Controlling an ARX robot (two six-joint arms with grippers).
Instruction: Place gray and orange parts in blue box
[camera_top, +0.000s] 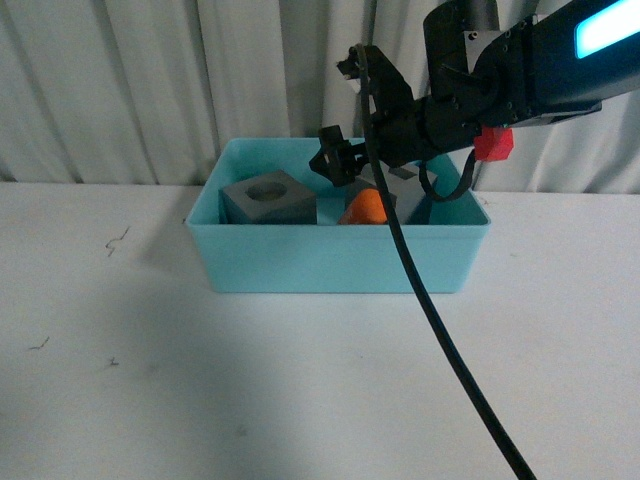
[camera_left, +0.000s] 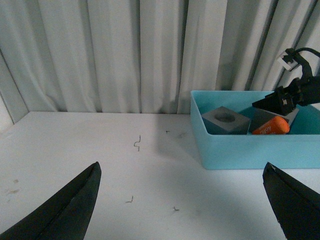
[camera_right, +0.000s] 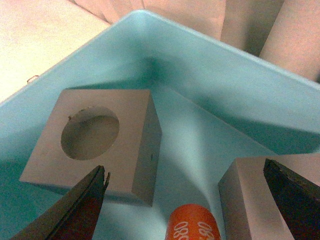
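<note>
All three parts already lie inside the light turquoise rectangular plastic bin (camera_top: 330, 262), which sits on the white surface (camera_top: 150, 380) in front of the pale curtain (camera_top: 150, 80), so by the look of it the task is as good as finished. The matte gray cube with the round recess (camera_top: 268, 198) rests flat on the bin floor toward the left end, recess facing up. The small orange cylinder printed with white digits (camera_top: 366, 207) lies on its side near the middle, just beside the second matte gray cube (camera_right: 250, 200), which is largely hidden behind the arm in the front view; whether the two touch cannot be told. The right claw (camera_top: 338, 160) hangs above the bin interior with its jaws spread wide and nothing between them; the right wrist view shows both fingers (camera_right: 75, 210) flanking the parts from above, which suits a release over the bin, not a grasp. The left claw (camera_left: 182, 205) is also spread open and empty, raised over the bare surface well to the left of the bin, probably parked there to keep out of the right arm's way.
</note>
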